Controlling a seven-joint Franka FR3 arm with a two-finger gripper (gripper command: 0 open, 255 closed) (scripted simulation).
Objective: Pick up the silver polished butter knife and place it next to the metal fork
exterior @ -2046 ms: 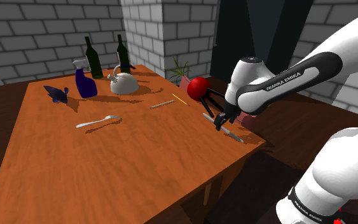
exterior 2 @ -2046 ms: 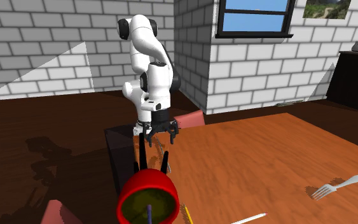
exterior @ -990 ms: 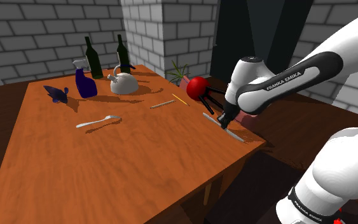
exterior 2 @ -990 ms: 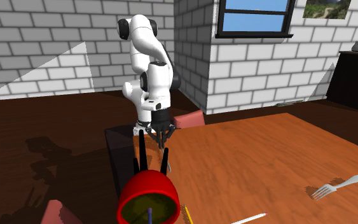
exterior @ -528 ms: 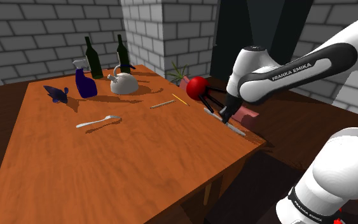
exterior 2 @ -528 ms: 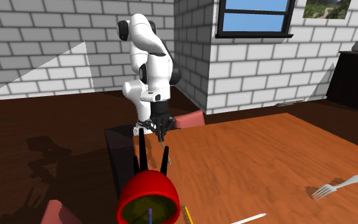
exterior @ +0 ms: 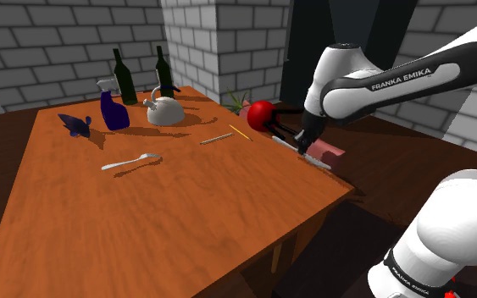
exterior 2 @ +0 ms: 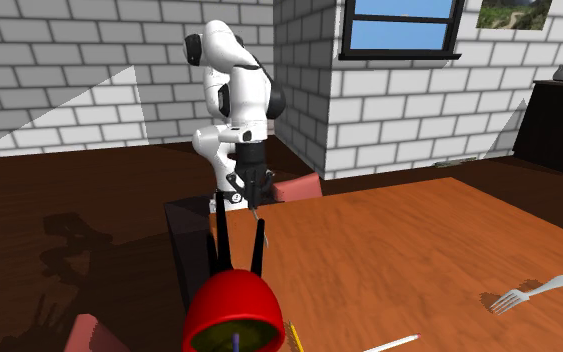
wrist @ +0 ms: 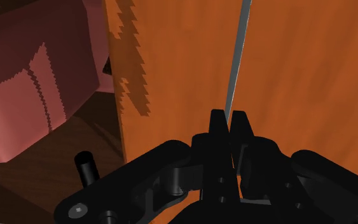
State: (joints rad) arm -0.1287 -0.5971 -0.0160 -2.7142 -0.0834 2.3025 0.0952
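- The arm (exterior: 448,229) is built of rounded white shells with dark joints between them.
- "FRANKA EMIKA" is printed in white on a dark band (exterior: 397,78) at the shoulder view's upper right.
- The gripper (wrist: 229,118) is rendered all black, and round screw holes (wrist: 77,209) are seen in its body.

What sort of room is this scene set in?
Likely a house's dining room: an orange-brown wooden table bearing a silver fork, two dark green bottles and a silver kettle, a pink chair at its edge, grey brick walls and a window.
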